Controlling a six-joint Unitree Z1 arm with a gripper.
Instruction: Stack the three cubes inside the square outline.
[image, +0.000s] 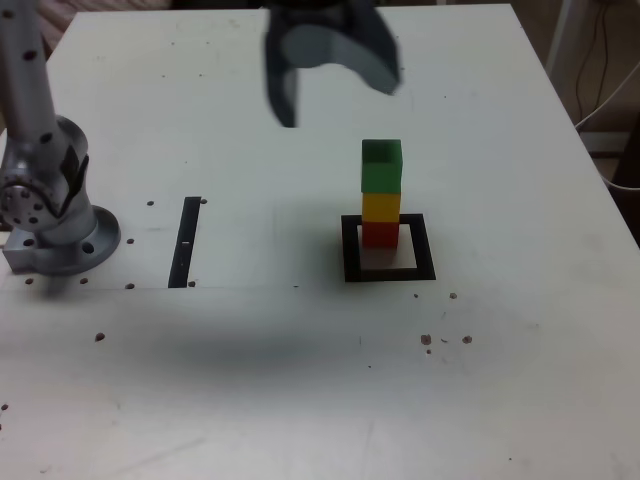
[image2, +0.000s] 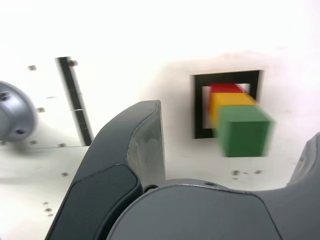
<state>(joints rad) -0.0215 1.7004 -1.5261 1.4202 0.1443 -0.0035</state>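
Fingers (image2: 150, 142) wide apart and empty, green cube (image2: 245, 131) topping the stack beyond; could topple if brushed by end effector (image2: 235, 150).

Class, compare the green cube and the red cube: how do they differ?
The green cube is green, whereas the red cube is red. The green cube tops the stack; the red cube is at its bottom. The green cube's top face is exposed, while the red cube's is covered by the yellow cube. Both are plain, single-coloured blocks.
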